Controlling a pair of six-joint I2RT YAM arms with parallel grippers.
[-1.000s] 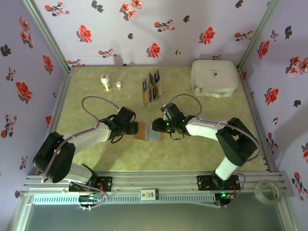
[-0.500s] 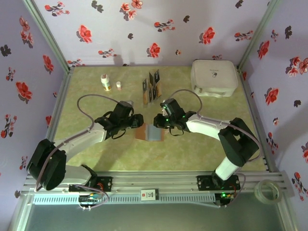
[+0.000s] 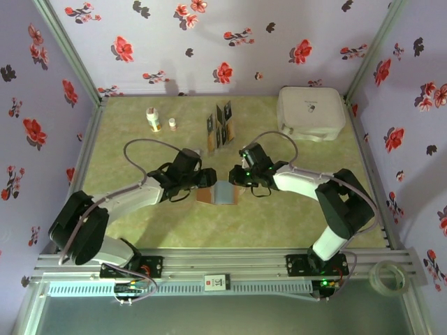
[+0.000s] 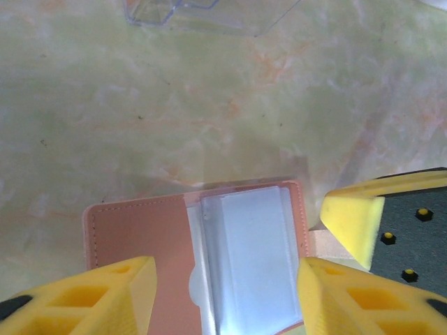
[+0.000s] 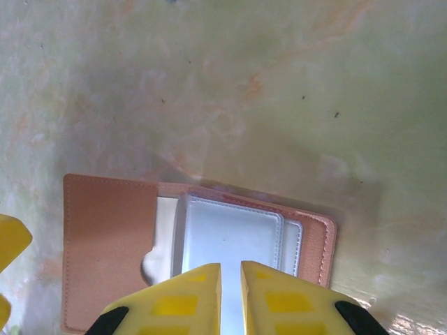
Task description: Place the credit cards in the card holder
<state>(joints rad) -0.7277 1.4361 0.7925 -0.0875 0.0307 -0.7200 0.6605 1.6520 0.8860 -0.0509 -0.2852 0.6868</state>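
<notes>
near rail, far r: clear tape roll (image 3: 389, 276). mid table (image 3: 279, 216): card holder (image 3: 218, 193) lying flat + open, brown flap on the l, grey-blue clear pockets on the r. left gripper (image 3: 207, 180) at holder's l side; in left wrist cam, fingers (image 4: 105, 293) well apart, one over the brown flap, other past the pocket edge, nothing clamped between. right gripper (image 3: 234, 177) at holder's r side; in right wrist cam, fingers (image 5: 174, 300) nearly together, just a thin slit, tips right over the top clear sleeve. can't tell if sleeve is nipped. yellow tip of right gripper also at r edge of left wrist cam, just beside holder's corner. further back: slotted rack (image 3: 211, 139) upright, w/ credit cards (image 3: 223, 118) standing in it, dark, apart from holder. back l: two small bottles (image 3: 153, 118). far r corner: white rounded case (image 3: 311, 112). floral walls (image 3: 209, 42) all round.
</notes>
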